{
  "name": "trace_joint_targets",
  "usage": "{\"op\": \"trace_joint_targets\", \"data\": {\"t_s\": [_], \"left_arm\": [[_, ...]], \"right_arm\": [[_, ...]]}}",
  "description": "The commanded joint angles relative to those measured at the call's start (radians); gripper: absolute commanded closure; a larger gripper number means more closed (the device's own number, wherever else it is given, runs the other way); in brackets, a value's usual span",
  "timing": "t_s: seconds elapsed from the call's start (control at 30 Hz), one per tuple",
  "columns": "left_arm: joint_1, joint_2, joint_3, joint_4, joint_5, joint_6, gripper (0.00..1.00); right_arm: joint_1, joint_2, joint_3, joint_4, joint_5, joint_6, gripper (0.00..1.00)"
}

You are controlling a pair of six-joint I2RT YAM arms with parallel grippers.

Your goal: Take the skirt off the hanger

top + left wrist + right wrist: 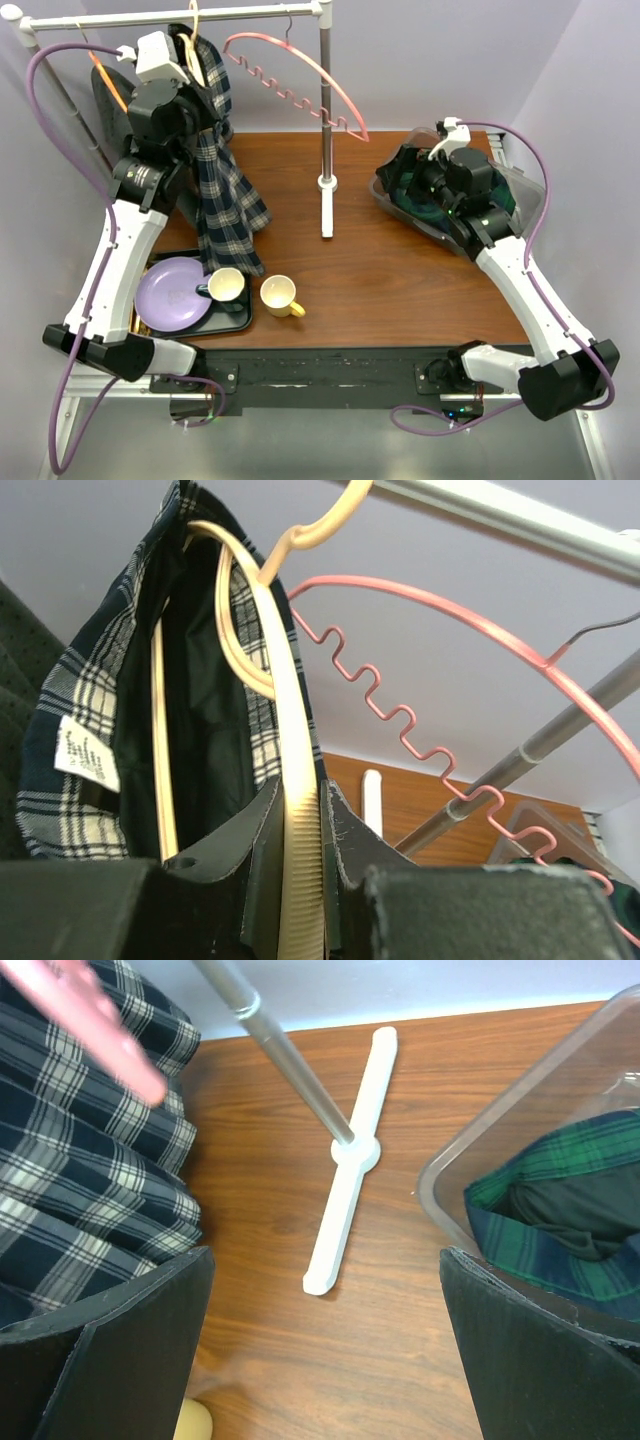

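A navy and white plaid skirt point(228, 195) hangs from a cream hanger point(192, 50) on the rack rail at the back left. Seen from the left wrist, the skirt's waistband point(70, 690) loops over the cream hanger point(292, 760), its white label facing me. My left gripper point(300, 792) is shut on the ribbed arm of that hanger, up beside the skirt's top point(185, 62). My right gripper point(425, 175) hovers at the right over the bin's edge; its jaws point(325, 1255) stand wide apart above bare table with nothing between them.
An empty pink hanger point(300, 75) hangs on the same rail, by the rack pole point(323, 100) and its white base point(345, 1200). A clear bin point(500, 1130) holds green plaid cloth point(570, 1190). A tray with a purple plate point(172, 292) and a cup point(226, 286) sits front left, with a yellow mug point(280, 296) beside it.
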Motion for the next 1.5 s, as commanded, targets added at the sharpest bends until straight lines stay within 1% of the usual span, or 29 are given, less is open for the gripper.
{"op": "trace_joint_targets", "data": {"t_s": [0.0,0.33,0.47,0.57,0.73,0.87,1.0,1.17,1.23,1.27,1.43,1.47], "left_arm": [[0.004,-0.081,0.034,0.250,0.045,0.003,1.00],[0.006,-0.124,-0.027,0.341,0.053,-0.025,1.00],[0.006,-0.139,-0.030,0.335,0.071,-0.054,1.00],[0.006,-0.150,-0.030,0.313,0.073,-0.075,1.00],[0.004,-0.175,-0.029,0.305,0.073,-0.097,1.00],[0.006,-0.178,-0.006,0.295,0.105,-0.120,1.00],[0.004,-0.178,0.019,0.282,0.135,-0.154,1.00],[0.006,-0.196,0.016,0.279,0.145,-0.181,1.00],[0.006,-0.202,0.016,0.270,0.140,-0.186,1.00],[0.006,-0.205,0.014,0.267,0.139,-0.186,1.00],[0.006,-0.236,-0.021,0.267,0.135,-0.194,1.00],[0.006,-0.242,-0.035,0.269,0.135,-0.195,1.00]], "right_arm": [[0.016,-0.024,0.036,0.046,-0.044,-0.036,0.02],[0.049,-0.041,0.057,0.056,-0.094,-0.059,0.01],[0.071,-0.050,0.074,0.065,-0.140,-0.049,0.02],[0.112,-0.058,0.093,0.089,-0.163,-0.021,0.01],[0.220,-0.006,0.163,0.079,-0.196,0.010,0.01],[0.330,0.029,0.220,0.080,-0.157,0.022,0.01],[0.422,0.066,0.251,0.129,-0.117,0.065,0.01],[0.560,0.192,0.344,0.154,-0.026,0.066,0.01],[0.594,0.235,0.393,0.151,-0.001,0.065,0.01],[0.621,0.284,0.409,0.149,0.002,0.063,0.01],[0.694,0.390,0.504,0.164,0.057,0.056,0.01],[0.718,0.404,0.517,0.169,0.106,0.050,0.01]]}}
